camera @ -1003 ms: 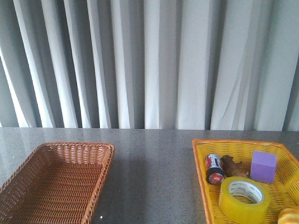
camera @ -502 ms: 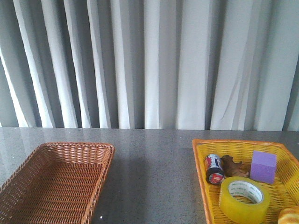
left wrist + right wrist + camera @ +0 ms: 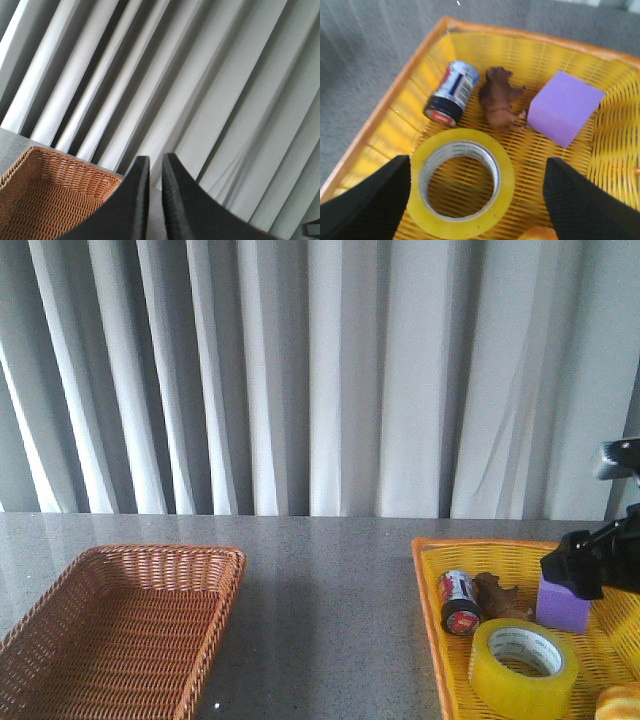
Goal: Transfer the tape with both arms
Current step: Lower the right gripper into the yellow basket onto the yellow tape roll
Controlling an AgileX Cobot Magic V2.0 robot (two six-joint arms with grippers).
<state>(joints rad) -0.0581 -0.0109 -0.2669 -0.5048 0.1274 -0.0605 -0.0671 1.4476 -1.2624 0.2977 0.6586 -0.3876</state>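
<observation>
The right wrist view shows the right tool [image 3: 475,200] spread wide and holding nothing, its two black fingers [image 3: 367,200] on either side of the tape [image 3: 462,182], which lies flat in the near part of the yellow basket [image 3: 395,90]; the front view catches only the right arm [image 3: 598,555] coming in at the right edge over that basket. The left wrist view shows the left tool [image 3: 155,200] with its fingers almost together, a thin slit between them, empty, above the brown wicker basket [image 3: 45,195] and facing the grey curtain [image 3: 200,75]. In the yellow basket a small can [image 3: 451,92], a brown figure [image 3: 500,97] and a purple cube [image 3: 565,107] sit along the far side, close beyond the roll. Between the two baskets the grey bench [image 3: 330,620] lies open. Print on the tape's white core and the can's label is too small to read.
</observation>
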